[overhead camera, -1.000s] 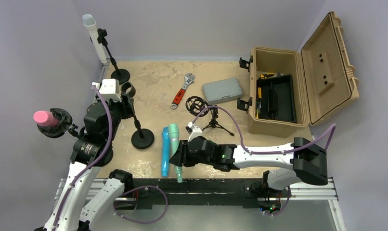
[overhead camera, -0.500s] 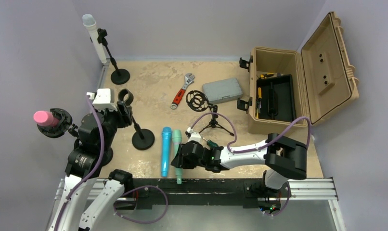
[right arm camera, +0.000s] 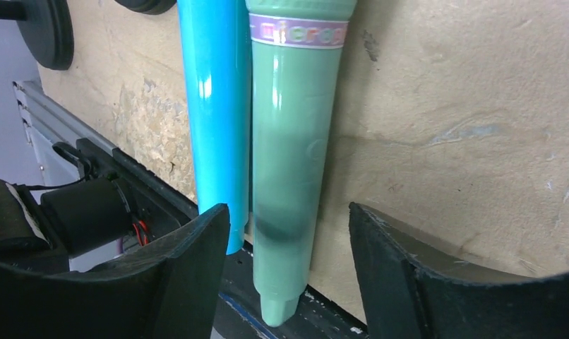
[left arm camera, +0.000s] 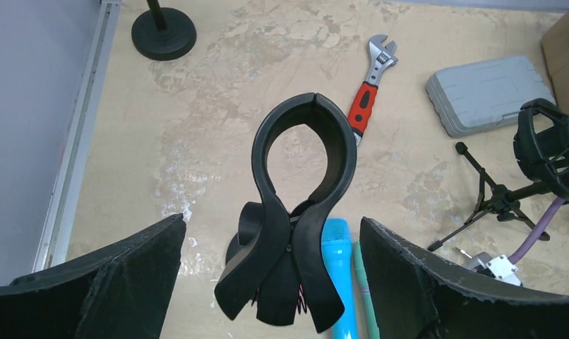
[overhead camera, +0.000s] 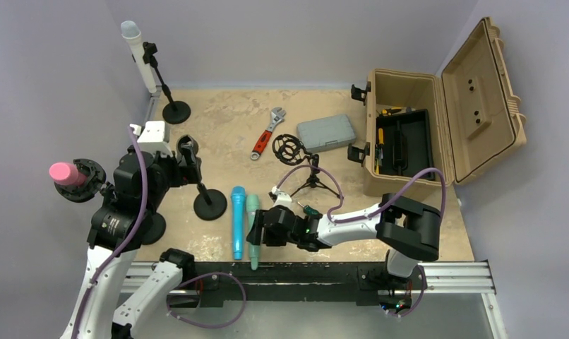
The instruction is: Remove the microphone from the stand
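**Microphone down, grip let go**

The green microphone [overhead camera: 253, 227] is found lying flat on the table [overhead camera: 225, 123], low in the middle of the top view, right against the blue microphone [overhead camera: 236, 222]. Its thin end is seen to stick out past the table's near edge. The clip [left arm camera: 342, 155] of the black stand [overhead camera: 210, 205] is seen empty in the left wrist view. So the microphone is judged to be out of the stand already.

The right gripper [right arm camera: 287, 208] is held over the green microphone, with its fingers spread wide, one on each side. Nothing is squeezed by them. A gap is seen at the lower right of that view, and at the lower left the blue microphone lies between the finger and the green one. The left gripper [left arm camera: 271, 220] is spread wide too, and nothing is held in it. The empty clip is seen between its fingers, apart from both.

The step in hand is judged to be the letting go. For the next move, the right gripper needs to be lifted straight up and drawn away, so that neither microphone is bumped. Care is called for, since a round microphone can be rolled off the edge by a small push.
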Motion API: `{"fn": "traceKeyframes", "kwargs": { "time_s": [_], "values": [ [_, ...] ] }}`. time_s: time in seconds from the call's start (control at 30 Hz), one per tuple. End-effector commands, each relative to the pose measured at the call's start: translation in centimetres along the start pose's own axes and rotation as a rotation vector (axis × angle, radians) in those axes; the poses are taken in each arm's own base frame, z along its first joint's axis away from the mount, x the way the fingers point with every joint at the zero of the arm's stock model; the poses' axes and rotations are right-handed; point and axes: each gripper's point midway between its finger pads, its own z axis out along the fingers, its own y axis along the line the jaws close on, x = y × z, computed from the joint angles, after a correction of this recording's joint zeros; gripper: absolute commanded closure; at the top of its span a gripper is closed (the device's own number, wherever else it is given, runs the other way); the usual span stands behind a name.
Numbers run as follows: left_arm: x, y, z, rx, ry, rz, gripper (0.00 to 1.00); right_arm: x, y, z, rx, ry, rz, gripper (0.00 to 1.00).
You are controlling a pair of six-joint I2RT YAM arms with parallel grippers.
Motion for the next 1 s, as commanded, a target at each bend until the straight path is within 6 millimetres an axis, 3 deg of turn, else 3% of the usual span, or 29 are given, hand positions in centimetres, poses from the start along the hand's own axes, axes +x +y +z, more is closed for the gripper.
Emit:
{"fn": "traceKeyframes", "kwargs": {
  "time_s": [0.0, 0.2, 0.37, 0.43, 0.53, 0.8, 0.9, 0.97],
  "values": [
    [-1.7, -0.1, -0.5, 0.003, -0.033, 0.009, 0.09, -1.9, 3.3, -0.4, -0.081, -0.051, -0.037, 0.37],
    [-2.0, 0.2, 0.0, -0.015, -0.033, 0.057, 0.16, -3.1, 5.9, -2.1, -0.162, -0.072, -0.148, 0.32],
    [-0.7, -0.2, 0.8, 0.011, 0.010, 0.069, 0.42, -4.7, 7.1, -4.8, -0.234, -0.148, -0.202, 0.32],
    [0.3, -0.6, 1.2, 0.035, 0.029, 0.070, 0.55, -5.0, 7.2, -5.9, -0.263, -0.173, -0.219, 0.32],
    [2.7, -0.6, 1.9, 0.040, 0.080, 0.071, 0.66, -5.7, 8.1, -7.8, -0.332, -0.216, -0.256, 0.33],
    [9.7, -0.3, 4.0, 0.024, 0.248, 0.045, 0.80, -9.2, 11.3, -14.9, -0.510, -0.396, -0.316, 0.33],
    [10.4, 0.0, 4.1, 0.006, 0.259, 0.034, 0.80, -10.1, 11.9, -16.5, -0.530, -0.437, -0.332, 0.33],
    [9.8, 0.3, 4.1, -0.015, 0.242, 0.028, 0.78, -10.6, 12.2, -17.3, -0.537, -0.455, -0.337, 0.33]
  ]
}}
